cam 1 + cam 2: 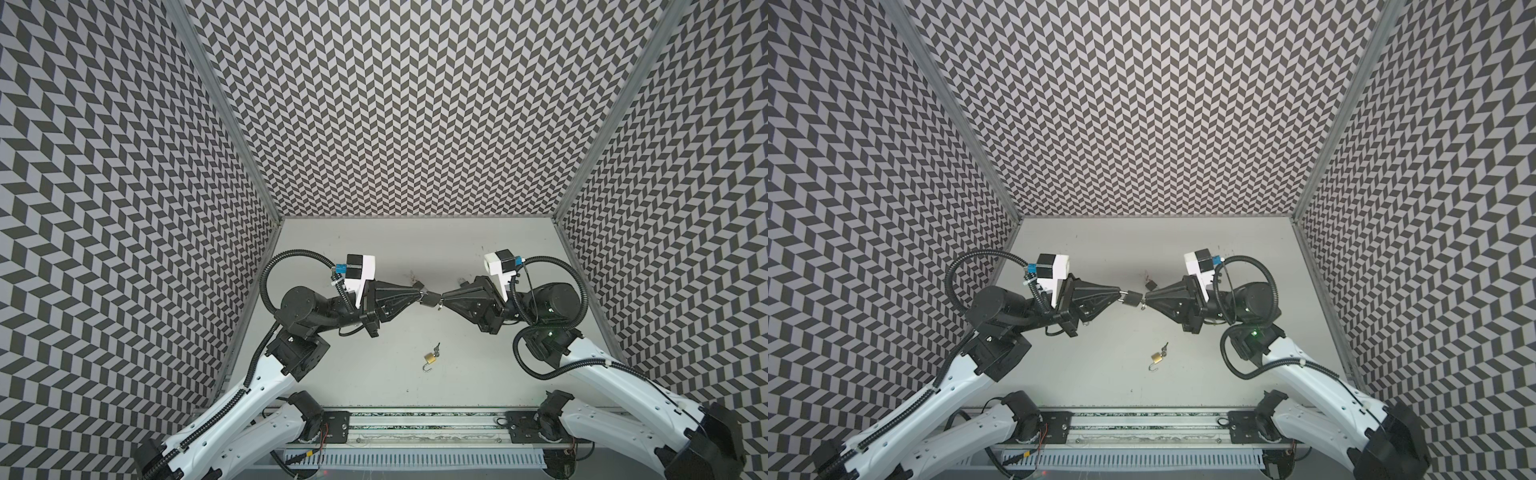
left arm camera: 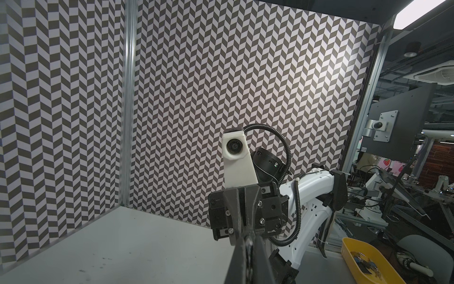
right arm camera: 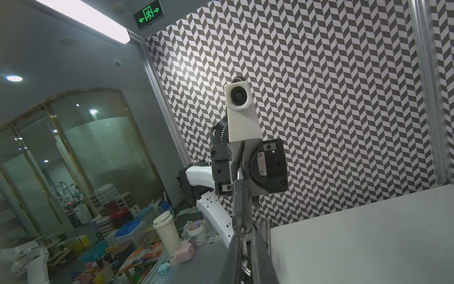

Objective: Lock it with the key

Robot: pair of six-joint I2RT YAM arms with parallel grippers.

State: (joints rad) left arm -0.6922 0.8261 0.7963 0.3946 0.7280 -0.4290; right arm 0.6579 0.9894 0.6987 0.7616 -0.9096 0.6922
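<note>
My right gripper [image 1: 1145,300] is closed on the key [image 3: 243,243], which sits in the base of the black padlock [image 1: 1133,298]. In the right wrist view the key ring [image 3: 245,265] shows between the fingers. My left gripper [image 1: 1120,294] is clamped on the same padlock from the opposite end, at the shackle [image 1: 1124,295]. The lock is therefore held in the air between the two tips, above the middle of the table [image 1: 1100,232]. I cannot tell from here whether the shackle is fully seated.

The step in hand, as I judge it, is the turn. I would roll the right wrist about the key's own axis, keeping it in line with the keyway with no sideways pull. The left arm should hold rigid to take the counter-torque. A thin key can slip or bend in flat pads, so I would turn slowly and watch for the body twisting.

Farther out, a brass padlock [image 1: 1156,356] lies near the front of the table with its shackle open. A small dark lock [image 1: 1151,285] lies just behind the grippers.
</note>
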